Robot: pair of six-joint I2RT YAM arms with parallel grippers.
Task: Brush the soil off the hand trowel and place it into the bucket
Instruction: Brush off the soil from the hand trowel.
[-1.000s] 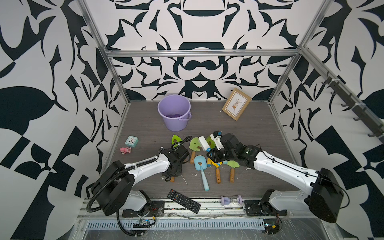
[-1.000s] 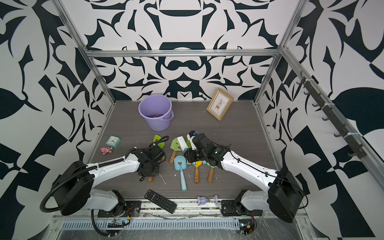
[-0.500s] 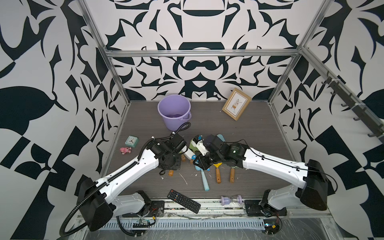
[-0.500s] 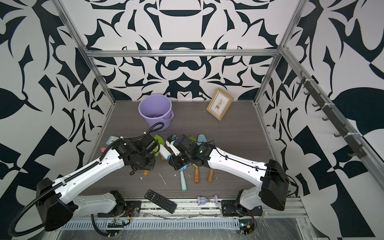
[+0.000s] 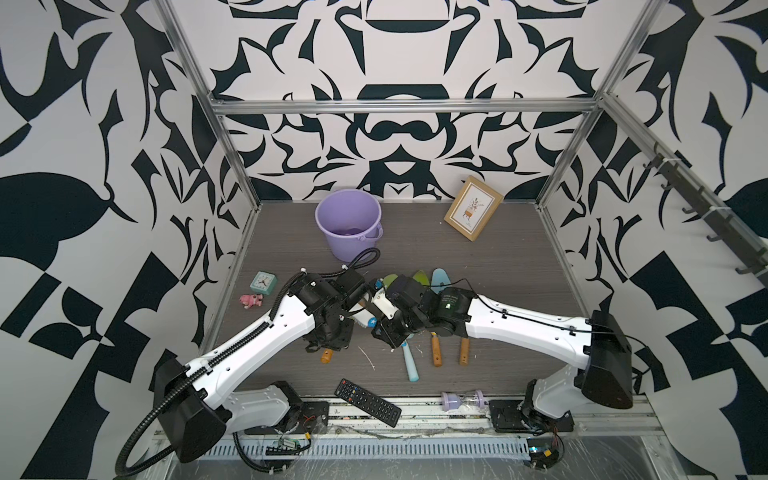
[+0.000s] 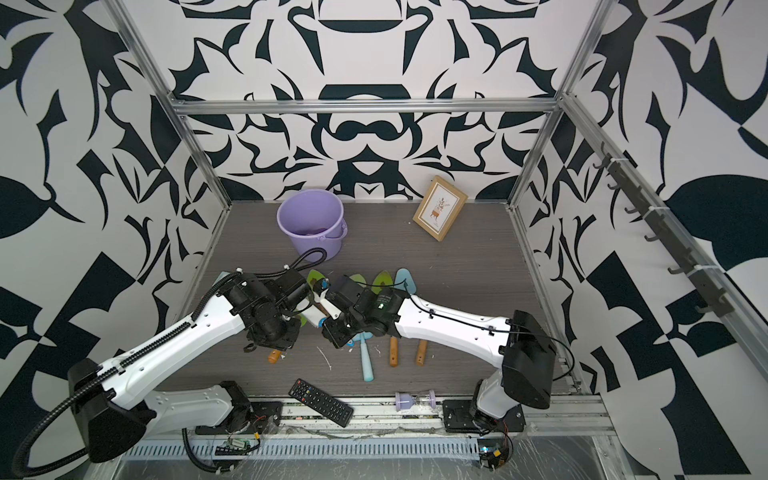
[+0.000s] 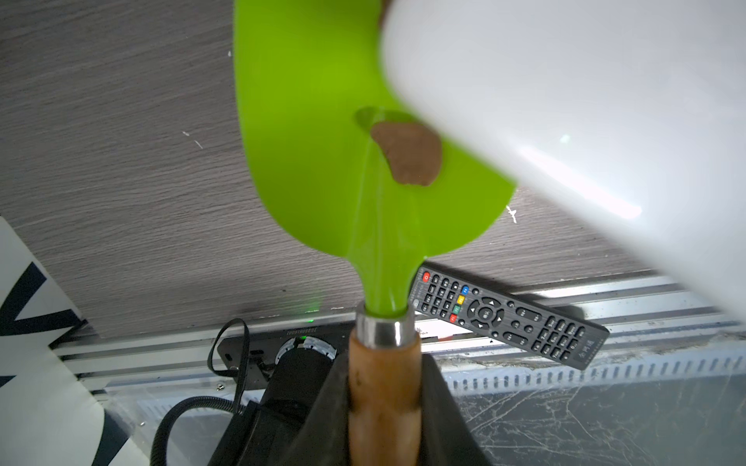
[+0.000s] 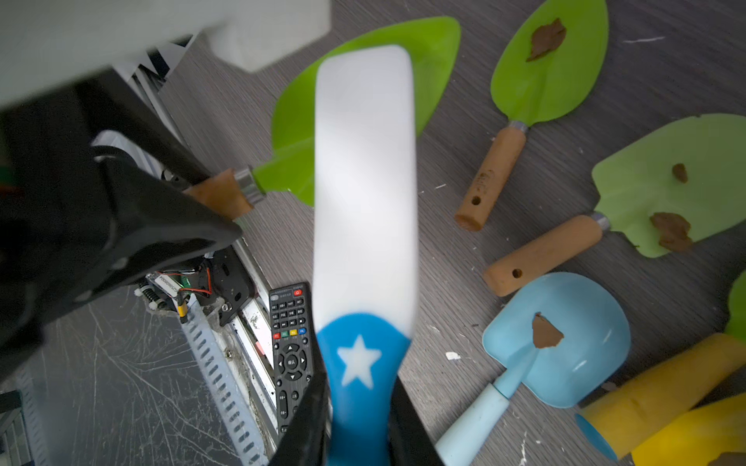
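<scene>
My left gripper [image 7: 383, 387] is shut on the wooden handle of a lime-green hand trowel [image 7: 315, 141], just behind its metal ferrule. A brown clump of soil [image 7: 407, 155] sticks to the blade near the neck. My right gripper [image 8: 359, 411] is shut on the blue star-marked handle of a white brush [image 8: 363, 181]. The brush hangs across the held trowel [image 8: 438, 52], hiding part of the blade. In both top views the two arms meet mid-table. The lilac bucket [image 5: 353, 249] [image 6: 320, 249] stands upright behind them, apart from both.
Several other soiled trowels lie to the right: a green one [image 8: 549, 68], a pale green spade [image 8: 678, 181] and a blue scoop [image 8: 573, 335]. A black remote [image 5: 368, 399] lies on the front edge. A picture frame [image 5: 473, 208] stands back right, a small clock [image 5: 264, 281] left.
Over the last second both arms rose from the table and the right swung inward. The left lifted the green trowel, and the right carried the brush leftward over its blade.
</scene>
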